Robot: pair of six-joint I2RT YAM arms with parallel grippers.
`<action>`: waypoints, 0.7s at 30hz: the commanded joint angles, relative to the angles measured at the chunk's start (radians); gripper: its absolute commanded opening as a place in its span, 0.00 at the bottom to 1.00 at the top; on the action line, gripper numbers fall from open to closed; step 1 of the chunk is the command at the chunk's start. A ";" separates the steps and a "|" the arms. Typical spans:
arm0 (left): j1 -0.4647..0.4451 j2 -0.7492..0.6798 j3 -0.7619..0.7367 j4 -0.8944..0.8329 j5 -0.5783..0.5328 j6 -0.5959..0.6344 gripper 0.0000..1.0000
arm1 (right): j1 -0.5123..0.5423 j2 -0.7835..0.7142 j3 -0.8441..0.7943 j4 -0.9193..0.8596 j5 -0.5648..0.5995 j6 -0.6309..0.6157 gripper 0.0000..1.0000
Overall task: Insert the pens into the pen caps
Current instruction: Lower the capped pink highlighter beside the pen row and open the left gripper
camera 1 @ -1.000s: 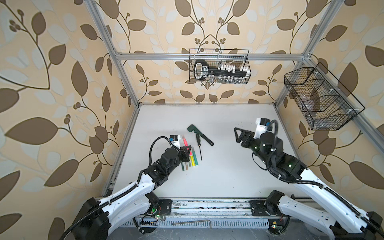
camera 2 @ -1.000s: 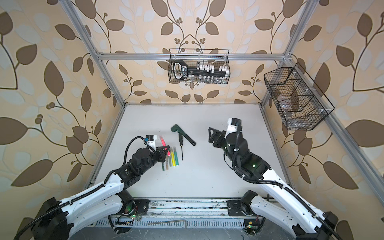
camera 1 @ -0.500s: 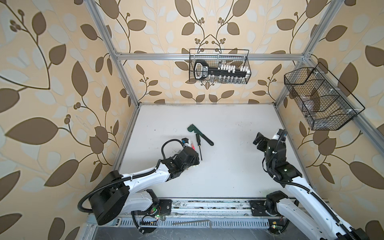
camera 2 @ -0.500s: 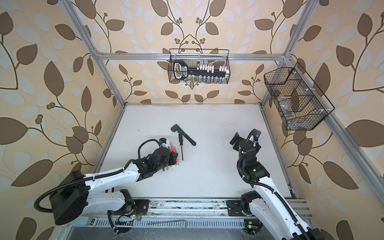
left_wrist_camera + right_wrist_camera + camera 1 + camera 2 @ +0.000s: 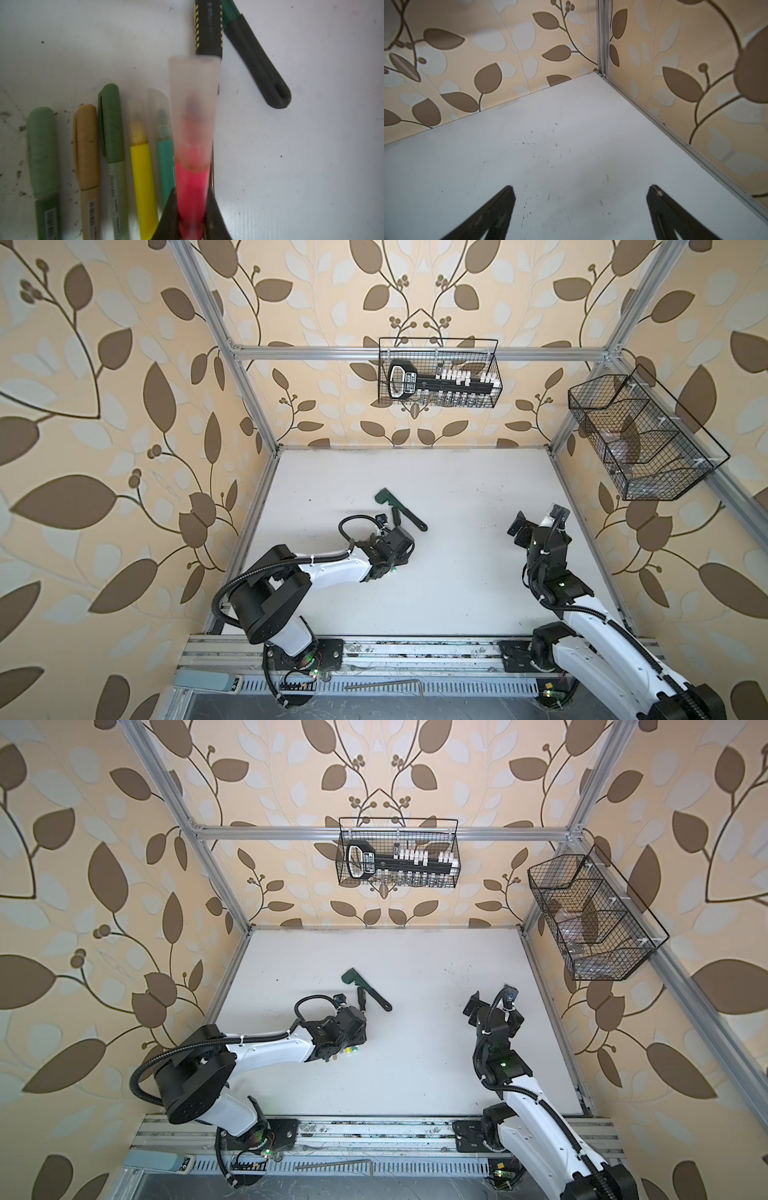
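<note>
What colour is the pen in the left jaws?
Neon pink pen; clearest in the left wrist view.

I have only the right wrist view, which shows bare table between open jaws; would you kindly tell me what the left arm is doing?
Observer: The left gripper has its jaws shut on the neon pink pen, which wears a translucent cap.
Operator: Thank you. Where are the remaining pens?
Observer: Five more pens lie side by side on the table, each with a cap on. The teal pen lies next to the held one.
Operator: Is anything else close by?
Observer: A black-handled screwdriver and a dark green wrench lie just past the capped ends.
</note>
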 commanded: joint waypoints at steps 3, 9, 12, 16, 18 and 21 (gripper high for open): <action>-0.013 0.037 0.060 -0.043 -0.044 -0.021 0.00 | -0.002 -0.021 0.022 0.006 -0.019 -0.020 1.00; -0.015 0.057 0.095 -0.102 -0.069 -0.021 0.04 | -0.002 -0.023 0.015 0.016 -0.010 -0.017 1.00; -0.016 0.056 0.099 -0.116 -0.081 -0.053 0.14 | -0.002 -0.022 -0.004 0.044 0.044 -0.013 1.00; -0.016 0.047 0.113 -0.133 -0.082 -0.047 0.22 | -0.002 -0.023 -0.028 0.078 0.108 -0.018 1.00; -0.016 0.041 0.119 -0.142 -0.083 -0.043 0.24 | -0.002 -0.017 -0.041 0.100 0.150 -0.025 1.00; -0.016 0.029 0.127 -0.149 -0.084 -0.035 0.28 | -0.002 0.004 -0.068 0.166 0.204 -0.049 1.00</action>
